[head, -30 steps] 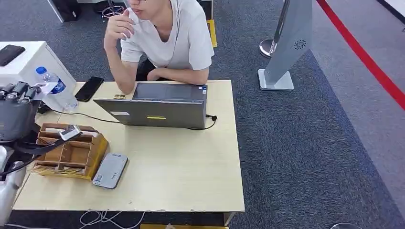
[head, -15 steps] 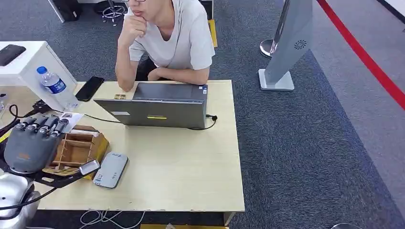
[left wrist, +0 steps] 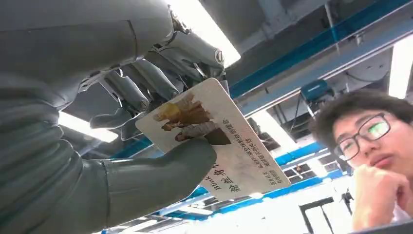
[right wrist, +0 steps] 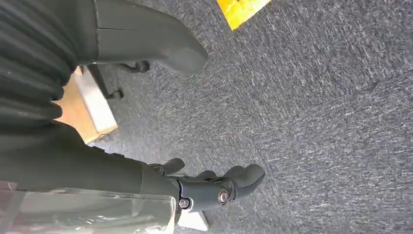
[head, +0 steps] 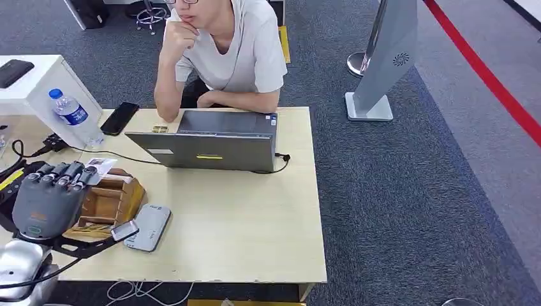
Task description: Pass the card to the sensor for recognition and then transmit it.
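My left hand (head: 50,199) hovers over the wooden organizer (head: 111,203) at the table's left end, palm away from the head camera. It pinches a white card (head: 101,164) with a printed picture. In the left wrist view the thumb (left wrist: 160,173) presses the card (left wrist: 229,146) against the fingers (left wrist: 146,83). The flat grey sensor (head: 148,227) lies on the table just right of the organizer, nearer the front edge than the card. My right hand (right wrist: 122,168) hangs above grey carpet, fingers apart, holding nothing.
A grey laptop (head: 210,145) stands mid-table with a person seated behind it, chin on a hand. A water bottle (head: 75,116), a black phone (head: 119,118) and cables lie at the far left. A white box (head: 35,83) stands beside the table (head: 255,223).
My left hand has come down from high at the left and moved right over the organizer, carrying the card. The person's raised hand has settled under the chin.
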Controlling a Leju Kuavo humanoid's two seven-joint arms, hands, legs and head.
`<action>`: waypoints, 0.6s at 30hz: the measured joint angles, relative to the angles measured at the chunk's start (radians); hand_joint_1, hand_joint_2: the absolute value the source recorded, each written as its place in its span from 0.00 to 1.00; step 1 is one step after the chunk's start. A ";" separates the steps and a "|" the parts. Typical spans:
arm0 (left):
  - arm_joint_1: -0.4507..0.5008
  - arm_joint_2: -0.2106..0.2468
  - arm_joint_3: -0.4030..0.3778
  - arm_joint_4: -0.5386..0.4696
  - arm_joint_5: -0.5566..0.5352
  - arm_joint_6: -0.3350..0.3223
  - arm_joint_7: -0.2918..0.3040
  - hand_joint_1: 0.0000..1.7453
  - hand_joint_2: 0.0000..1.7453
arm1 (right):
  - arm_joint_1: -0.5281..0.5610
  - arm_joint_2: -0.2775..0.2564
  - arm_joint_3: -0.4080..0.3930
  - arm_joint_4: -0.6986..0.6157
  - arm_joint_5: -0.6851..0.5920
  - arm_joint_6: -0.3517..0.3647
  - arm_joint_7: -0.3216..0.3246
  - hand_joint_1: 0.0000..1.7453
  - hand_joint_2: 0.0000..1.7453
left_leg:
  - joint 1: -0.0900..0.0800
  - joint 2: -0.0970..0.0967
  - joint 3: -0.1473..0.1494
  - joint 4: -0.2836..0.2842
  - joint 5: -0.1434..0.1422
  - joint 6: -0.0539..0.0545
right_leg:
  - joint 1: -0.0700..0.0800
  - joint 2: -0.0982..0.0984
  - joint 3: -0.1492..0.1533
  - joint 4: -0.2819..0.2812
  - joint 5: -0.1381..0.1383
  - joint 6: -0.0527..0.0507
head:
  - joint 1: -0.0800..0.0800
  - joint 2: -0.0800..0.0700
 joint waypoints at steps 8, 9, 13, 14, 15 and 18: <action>-0.001 0.018 -0.026 0.026 0.000 0.000 0.013 1.00 1.00 | 0.000 0.000 0.000 0.000 0.007 0.000 0.000 0.00 1.00 | 0.000 0.000 0.000 0.000 0.000 0.000 | 0.000 0.000 0.000 0.000 0.000 0.000 | 0.000 0.000; -0.002 0.018 -0.027 0.027 0.000 0.000 0.014 1.00 1.00 | 0.000 0.000 0.000 0.000 0.007 0.000 0.000 0.00 1.00 | 0.000 0.000 0.000 0.000 0.000 0.000 | 0.000 0.000 0.000 0.000 0.000 0.000 | 0.000 0.000; -0.003 0.021 -0.032 0.035 0.000 0.000 0.014 1.00 1.00 | 0.000 0.000 0.000 0.000 0.007 0.000 0.000 0.00 1.00 | 0.000 0.000 0.000 0.000 0.000 0.000 | 0.000 0.000 0.000 0.000 0.000 0.000 | 0.000 0.000; -0.003 0.021 -0.032 0.037 0.000 0.000 0.014 1.00 1.00 | 0.000 0.000 0.000 0.000 0.007 0.000 0.000 0.00 1.00 | 0.000 0.000 0.000 0.000 0.000 0.000 | 0.000 0.000 0.000 0.000 0.000 0.000 | 0.000 0.000; -0.003 0.022 -0.034 0.039 0.000 -0.001 0.020 1.00 1.00 | 0.000 0.000 0.000 0.000 0.007 0.000 0.000 0.00 1.00 | 0.000 0.000 0.000 0.000 0.000 0.000 | 0.000 0.000 0.000 0.000 0.000 0.000 | 0.000 0.000; -0.008 0.040 -0.056 0.047 0.000 -0.010 0.077 1.00 1.00 | 0.000 0.000 0.000 0.000 0.008 0.000 0.000 0.00 1.00 | 0.000 0.000 0.000 0.000 0.000 0.000 | 0.000 0.000 0.000 0.000 0.000 0.000 | 0.000 0.000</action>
